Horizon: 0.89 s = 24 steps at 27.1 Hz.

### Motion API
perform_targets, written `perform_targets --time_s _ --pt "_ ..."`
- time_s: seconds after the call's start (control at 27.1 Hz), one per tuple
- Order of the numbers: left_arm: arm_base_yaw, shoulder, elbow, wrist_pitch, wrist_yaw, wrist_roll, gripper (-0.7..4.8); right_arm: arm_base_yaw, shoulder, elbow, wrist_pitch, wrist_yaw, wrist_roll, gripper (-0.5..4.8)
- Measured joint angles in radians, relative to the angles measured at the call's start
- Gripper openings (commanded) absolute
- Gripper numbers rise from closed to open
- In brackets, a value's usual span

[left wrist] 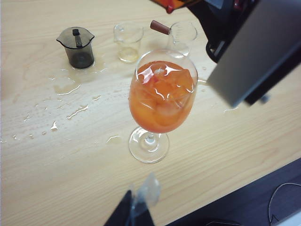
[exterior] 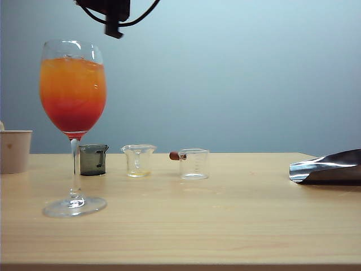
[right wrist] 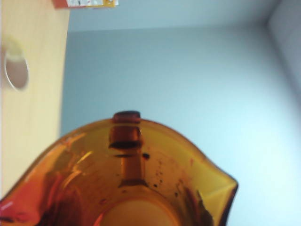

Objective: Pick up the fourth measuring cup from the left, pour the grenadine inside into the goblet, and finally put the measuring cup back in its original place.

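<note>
Pale blue-grey wall behind, light wooden table (exterior: 225, 226) in front of you. On its left side stands the goblet (exterior: 73, 96), upright, filled nearly to the rim with a drink that runs from orange at the top to dark red at the bottom; that red layer is the grenadine (exterior: 72, 119). From the left wrist view you can see ice in the glass and spilled drops on the wood around it. Behind the goblet, in a row, you have a smoky grey cup (exterior: 93, 160), a clear cup (exterior: 138, 160) with a little yellowish liquid, and a clear cup with a brown handle (exterior: 193, 164); a paper cup (exterior: 14, 150) sits at the far left edge. The fourth measuring cup (right wrist: 127, 179) is off the table, filling the right wrist view close to the camera, tipped well over, with dark red streaks on its amber inner wall; an orange sliver of it shows in the left wrist view above and beyond the goblet. The right gripper (left wrist: 244, 52) is up there with it, its jaws clamped on the cup, but you cannot tell from these views how far open they sit. The left gripper (left wrist: 136, 207) hangs above the near table edge on the goblet's near side, touching nothing; its jaws are shut.
</note>
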State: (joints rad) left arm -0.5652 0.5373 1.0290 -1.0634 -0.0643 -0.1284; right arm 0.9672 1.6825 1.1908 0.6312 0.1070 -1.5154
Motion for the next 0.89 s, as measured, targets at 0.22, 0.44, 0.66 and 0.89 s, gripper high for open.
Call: perform_targets --time_s 0.22,0.44,0.66,0.89 --pt "0.000 0.000 0.000 0.000 0.000 0.000 -0.05 -0.001 -0.023 -0.002 -0.074 0.028 0.327 1.56" --pt "0.000 0.000 0.000 0.000 0.000 0.000 -0.04 -0.008 -0.073 -0.010 -0.217 0.027 0.540 1.56" --pt "0.000 0.000 0.000 0.000 0.000 0.000 -0.04 -0.018 -0.115 -0.014 -0.336 -0.072 0.760 1.56" --pt "0.000 0.000 0.000 0.000 0.000 0.000 -0.04 -0.043 -0.130 -0.014 -0.362 -0.113 0.974 1.56"
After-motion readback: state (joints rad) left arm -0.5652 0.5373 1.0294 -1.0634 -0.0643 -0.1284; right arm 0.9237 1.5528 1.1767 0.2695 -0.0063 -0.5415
